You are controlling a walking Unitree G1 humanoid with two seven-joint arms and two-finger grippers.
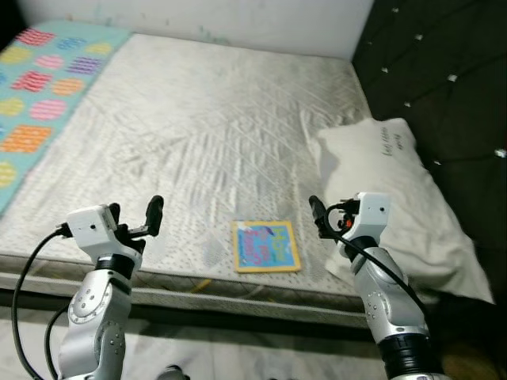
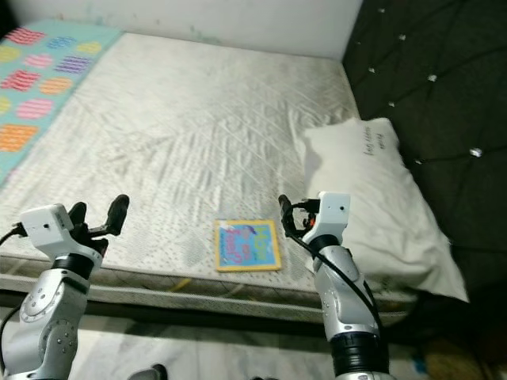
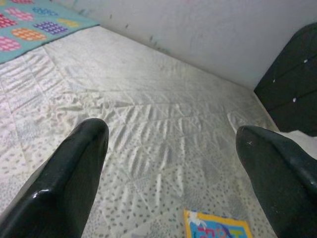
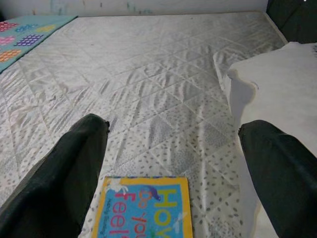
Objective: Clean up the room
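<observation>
Both hands, left point(image 1: 135, 215) and right point(image 1: 329, 215), flank book point(image 1: 265, 246), seemingly apart.

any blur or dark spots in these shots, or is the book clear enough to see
Eye views: somewhat blurred, evenly lit, book clear enough to see, headboard very dark. Left wrist view: left claw fingers loom large and soft. Right wrist view: book crisp, cut off at the frame's edge; pillow bright.

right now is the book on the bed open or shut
Shut. The book lies flat on the mattress near its front edge, its yellow-bordered cover facing up, with no pages showing. Neither claw touches it.
</observation>
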